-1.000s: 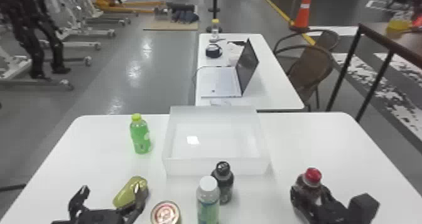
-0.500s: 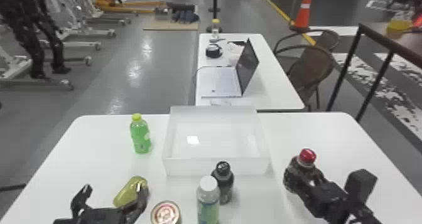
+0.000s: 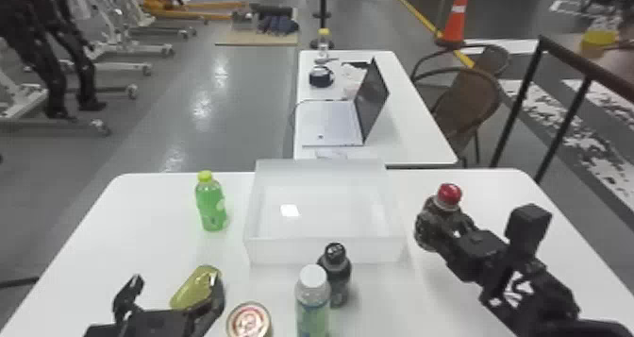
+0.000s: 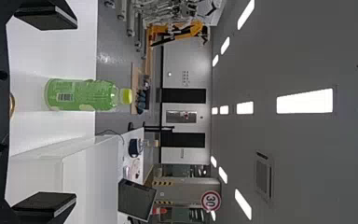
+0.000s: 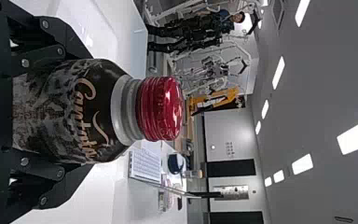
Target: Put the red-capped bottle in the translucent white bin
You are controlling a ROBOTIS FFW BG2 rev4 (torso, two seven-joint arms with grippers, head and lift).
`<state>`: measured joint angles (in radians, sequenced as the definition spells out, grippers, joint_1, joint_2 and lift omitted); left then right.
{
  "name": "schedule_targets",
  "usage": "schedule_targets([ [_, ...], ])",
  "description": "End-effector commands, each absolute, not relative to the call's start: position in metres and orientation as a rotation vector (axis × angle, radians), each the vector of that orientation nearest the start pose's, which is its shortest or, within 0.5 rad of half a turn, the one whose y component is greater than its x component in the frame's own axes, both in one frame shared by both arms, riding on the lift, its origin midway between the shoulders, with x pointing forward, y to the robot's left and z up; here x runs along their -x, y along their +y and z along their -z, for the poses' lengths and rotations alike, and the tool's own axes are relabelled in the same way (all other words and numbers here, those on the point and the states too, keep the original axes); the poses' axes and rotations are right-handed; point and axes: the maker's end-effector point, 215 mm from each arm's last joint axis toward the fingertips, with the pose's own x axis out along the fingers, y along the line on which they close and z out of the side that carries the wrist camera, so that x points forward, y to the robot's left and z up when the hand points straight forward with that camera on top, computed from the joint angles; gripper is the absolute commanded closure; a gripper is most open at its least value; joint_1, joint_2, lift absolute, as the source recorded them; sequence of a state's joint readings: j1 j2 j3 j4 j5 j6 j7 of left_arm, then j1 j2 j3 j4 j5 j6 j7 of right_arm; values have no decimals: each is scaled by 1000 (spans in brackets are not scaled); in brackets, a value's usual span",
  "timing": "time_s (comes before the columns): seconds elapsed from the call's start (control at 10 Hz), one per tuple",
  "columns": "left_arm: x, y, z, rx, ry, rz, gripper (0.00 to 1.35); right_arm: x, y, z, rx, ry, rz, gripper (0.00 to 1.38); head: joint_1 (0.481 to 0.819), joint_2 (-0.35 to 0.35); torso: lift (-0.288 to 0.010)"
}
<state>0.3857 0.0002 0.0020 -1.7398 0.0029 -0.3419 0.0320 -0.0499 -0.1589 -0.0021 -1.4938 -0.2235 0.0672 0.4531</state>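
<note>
And here's the right gripper (image 3: pixel 441 228), drawn in around the red-capped bottle (image 3: pixel 426 223), a black finger on either side of the body, well below the cap, only as wide as the bottle itself! Over on the other side, the left gripper (image 3: pixel 175 291) sits by the table's (image 3: pixel 118 246) near left corner, fingers spread wide with nothing between them, near a yellow-green item (image 3: pixel 196 289).

The bottle points cap up, its long axis close to vertical; whether its base touches the table, I can't tell. It's right of the translucent white bin (image 3: pixel 325 240), just beside that right wall, over the table's far right part.

And what a look: glossy, ridged red cap, pale grey neck ring, rounded dark shoulders, mottled black-and-grey body with looping tan lettering!

The bin takes the middle of the far edge, open-topped and empty. A green bottle (image 3: pixel 211 208) stands left of it; a dark bottle (image 3: pixel 338 279), a white-capped bottle (image 3: pixel 312 303) and a can (image 3: pixel 249 321) line up toward the near edge.
</note>
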Motion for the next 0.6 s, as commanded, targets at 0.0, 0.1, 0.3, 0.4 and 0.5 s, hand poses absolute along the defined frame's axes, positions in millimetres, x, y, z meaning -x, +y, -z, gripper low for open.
schedule_targets([
  [0.0,-466,233,350,10,-124,-29,15,-605,-185,349,-76,64,-460,1263,549,0,-100],
  [0.1,-467,233,351,12,-124,-28,15,-614,-179,345,-80,62,-471,1263,549,0,-100],
  [0.3,-469,228,350,17,-128,-13,15,-629,-168,338,-65,60,-491,1263,549,0,-100],
  [0.4,-469,227,351,18,-128,-12,15,-642,-166,324,-53,34,-495,1263,549,0,-100],
  [0.5,-471,226,351,18,-128,-8,15,-657,-169,308,-59,7,-493,1263,549,0,-100],
])
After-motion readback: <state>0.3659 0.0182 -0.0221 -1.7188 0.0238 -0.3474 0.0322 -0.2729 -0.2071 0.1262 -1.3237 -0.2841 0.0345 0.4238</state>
